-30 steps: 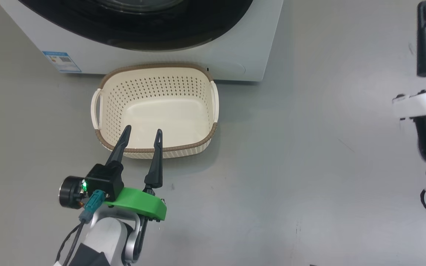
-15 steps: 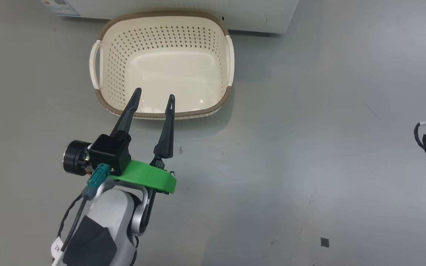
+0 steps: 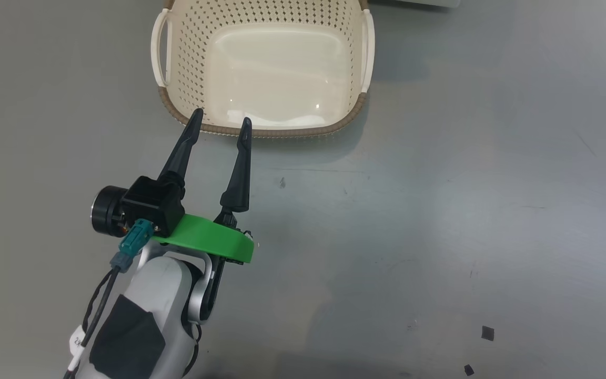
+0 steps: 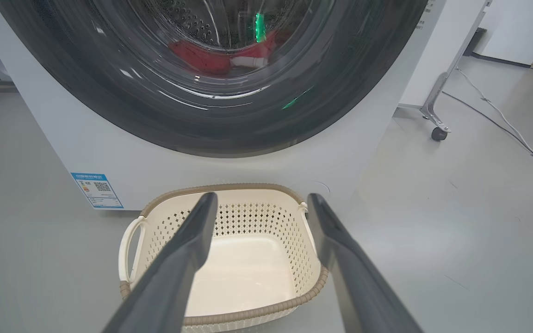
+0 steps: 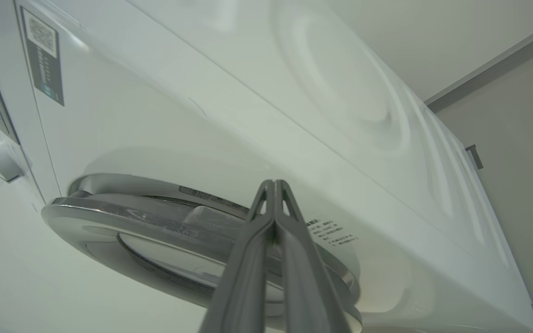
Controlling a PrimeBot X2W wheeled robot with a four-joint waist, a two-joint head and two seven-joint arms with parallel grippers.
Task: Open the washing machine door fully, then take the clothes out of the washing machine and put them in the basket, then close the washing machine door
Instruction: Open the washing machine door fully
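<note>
**Door shut, right gripper aiming at its rim**

The washing machine [image 4: 257, 171] is standing on the grey floor [image 3: 440, 210]. The washing machine door [image 4: 109, 111] is lying flat against its front, so I am judging that the opening is not yet done. The basket [image 3: 261, 130] is sitting empty on the floor, just beside the bottom edge of the machine's front and under the door. The clothes [image 4: 201, 58] are lying inside the drum and showing red behind the glass.

The left gripper [image 3: 222, 117] is hovering well above and short of the basket, with its fingers wide apart and holding nothing. The right gripper [image 5: 273, 185] is pressing its fingers together with nothing between them. It is pointing at the door's chrome rim, on the side toward the machine's side panel; whether it is touching there, I cannot tell. So the right arm is standing nearer to the door, and the door's edge is lying straight ahead of its tips.
</note>
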